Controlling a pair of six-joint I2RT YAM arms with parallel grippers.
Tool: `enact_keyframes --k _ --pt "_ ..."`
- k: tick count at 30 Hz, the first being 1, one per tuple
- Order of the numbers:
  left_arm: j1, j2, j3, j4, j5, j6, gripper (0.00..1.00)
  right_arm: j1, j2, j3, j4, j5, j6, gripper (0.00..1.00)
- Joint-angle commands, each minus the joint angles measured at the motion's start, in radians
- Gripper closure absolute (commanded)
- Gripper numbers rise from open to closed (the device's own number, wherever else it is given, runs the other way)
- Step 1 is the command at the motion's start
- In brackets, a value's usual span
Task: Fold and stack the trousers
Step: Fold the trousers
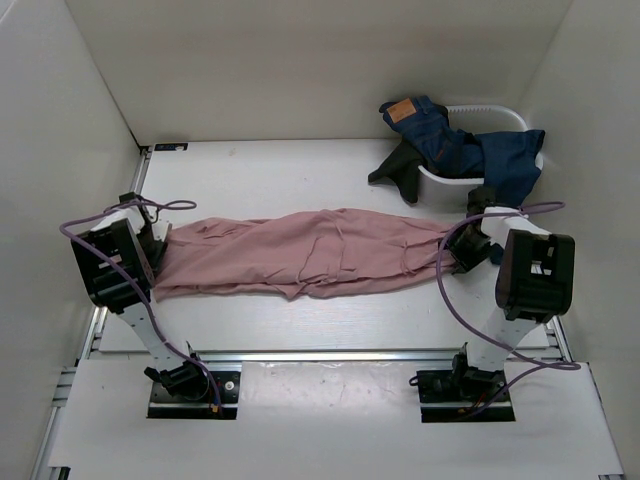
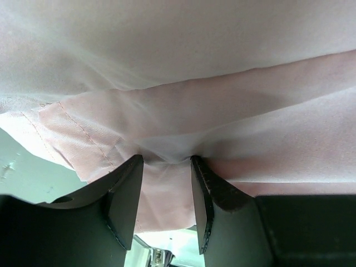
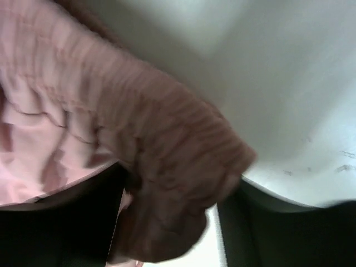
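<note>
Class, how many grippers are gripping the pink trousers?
0: the left gripper is part open at the trousers' left end; the right gripper is still closing on the gathered waist at the right end.

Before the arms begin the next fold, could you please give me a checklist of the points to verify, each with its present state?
1. Left gripper has fabric of the trousers between its fingers: ok.
2. Right gripper is closing on the gathered end of the trousers: ok, though its wrist view is blurred.
3. Trousers lie stretched lengthwise between the two grippers: ok.
4. Fabric is smooth: not ok, there are wrinkles along the middle.
5. The two legs lie evenly one over the other: cannot tell.
6. Dark garment hanging from the basket is apart from the trousers: ok, but close.
</note>
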Motion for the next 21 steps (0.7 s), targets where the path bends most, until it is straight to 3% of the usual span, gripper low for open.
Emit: enact_keyframes --k 1,2,4,5,7,12,18,21 --pt "-0.001 -0.057 -0.032 -0.024 0.025 -0.019 0.48 -0.011 0.066 -0.024 0.135 0.026 -0.014 0.43" --pt "-0.001 -0.058 -0.032 -0.036 0.025 -0.019 0.47 -0.011 0.056 -0.034 0.15 0.026 -0.014 0.59" --pt "-0.001 -0.08 -0.032 -0.05 0.025 -0.006 0.45 -0.011 0.04 -0.054 0.162 0.051 -0.004 0.73" --pt "-0.001 -0.09 -0.023 -0.072 0.04 0.003 0.43 -0.011 0.026 -0.054 0.162 0.063 -0.004 0.87" --pt "-0.001 -0.103 0.018 -0.108 0.118 0.003 0.41 -0.011 0.013 -0.064 0.152 0.095 -0.017 0.98" --pt "-0.001 -0.114 0.121 -0.23 0.227 -0.006 0.38 -0.011 -0.073 -0.025 0.077 0.239 -0.088 1.0" --pt "-0.001 -0.165 0.175 -0.302 0.287 -0.006 0.37 -0.011 -0.292 0.035 -0.052 0.442 -0.207 1.0" --pt "-0.001 -0.174 0.175 -0.302 0.327 -0.016 0.36 -0.011 -0.374 0.035 -0.062 0.442 -0.305 1.0"
